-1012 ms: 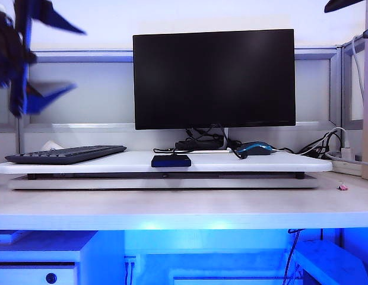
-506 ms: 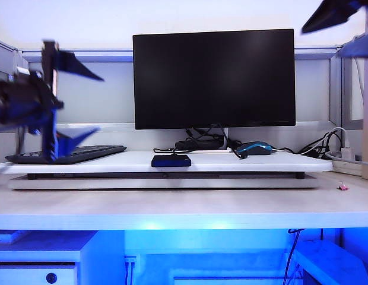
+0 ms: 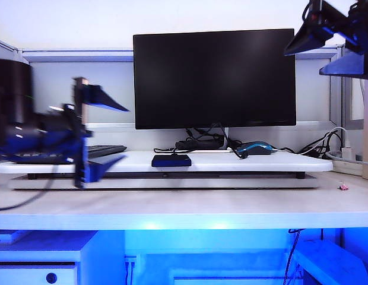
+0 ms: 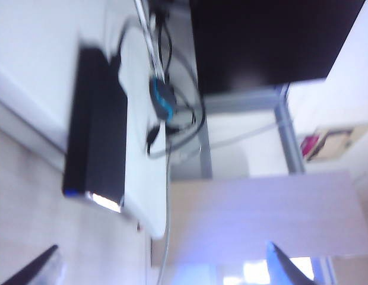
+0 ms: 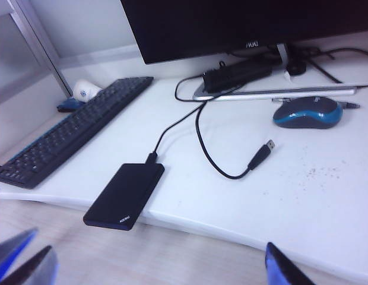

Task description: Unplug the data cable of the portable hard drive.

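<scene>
The portable hard drive [image 5: 126,195], a flat dark box, lies near the front edge of the white raised board [image 5: 303,196]. It also shows as a low dark block [image 3: 171,160] and blurred [image 4: 96,139]. The thin black data cable [image 5: 199,127] is plugged into the drive's far end [image 5: 151,158]. It loops round, and its USB end [image 5: 262,153] lies loose on the board. My left gripper [image 3: 121,133] [image 4: 160,267] hovers open to the left of the drive, just above the desk. High at the right, my right gripper [image 3: 303,64] [image 5: 154,267] is open, well above the board.
A black monitor [image 3: 213,77] stands behind the drive. A black keyboard [image 5: 71,133] lies on the board's left, a black-and-blue mouse [image 5: 307,111] on its right. Cords and a power strip [image 3: 341,155] crowd the back right. The pale desk [image 3: 184,208] runs in front.
My left gripper has swung down and rightward from high at the left to desk height near the keyboard. My right gripper has come down into view at the upper right. The drive and cable have not moved.
</scene>
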You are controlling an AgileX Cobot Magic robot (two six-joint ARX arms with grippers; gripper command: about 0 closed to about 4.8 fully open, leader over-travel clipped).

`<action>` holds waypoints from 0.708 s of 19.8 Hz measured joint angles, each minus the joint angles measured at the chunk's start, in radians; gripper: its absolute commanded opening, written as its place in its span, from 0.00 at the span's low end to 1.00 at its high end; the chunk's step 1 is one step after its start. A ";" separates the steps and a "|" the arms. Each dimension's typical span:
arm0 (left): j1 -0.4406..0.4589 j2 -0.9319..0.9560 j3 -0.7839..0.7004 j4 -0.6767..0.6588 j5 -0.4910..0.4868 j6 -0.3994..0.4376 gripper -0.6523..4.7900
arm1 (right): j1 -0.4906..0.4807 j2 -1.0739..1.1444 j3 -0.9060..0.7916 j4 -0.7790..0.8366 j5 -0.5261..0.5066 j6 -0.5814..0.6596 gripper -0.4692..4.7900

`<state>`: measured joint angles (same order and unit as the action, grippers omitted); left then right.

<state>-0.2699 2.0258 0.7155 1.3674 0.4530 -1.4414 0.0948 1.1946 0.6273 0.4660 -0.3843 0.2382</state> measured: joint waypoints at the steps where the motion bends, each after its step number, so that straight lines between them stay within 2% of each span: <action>1: -0.010 0.017 0.012 -0.002 0.001 -0.002 1.00 | 0.000 0.004 0.008 0.000 0.001 0.000 1.00; 6: -0.025 0.089 0.088 -0.027 0.003 -0.035 1.00 | 0.000 0.014 0.053 0.015 0.002 0.000 1.00; 14: -0.042 0.127 0.245 -0.175 0.015 -0.033 1.00 | 0.000 0.100 0.098 0.014 0.000 0.000 1.00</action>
<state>-0.3115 2.1529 0.9604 1.1927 0.4679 -1.4742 0.0948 1.2949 0.7250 0.4805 -0.3847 0.2382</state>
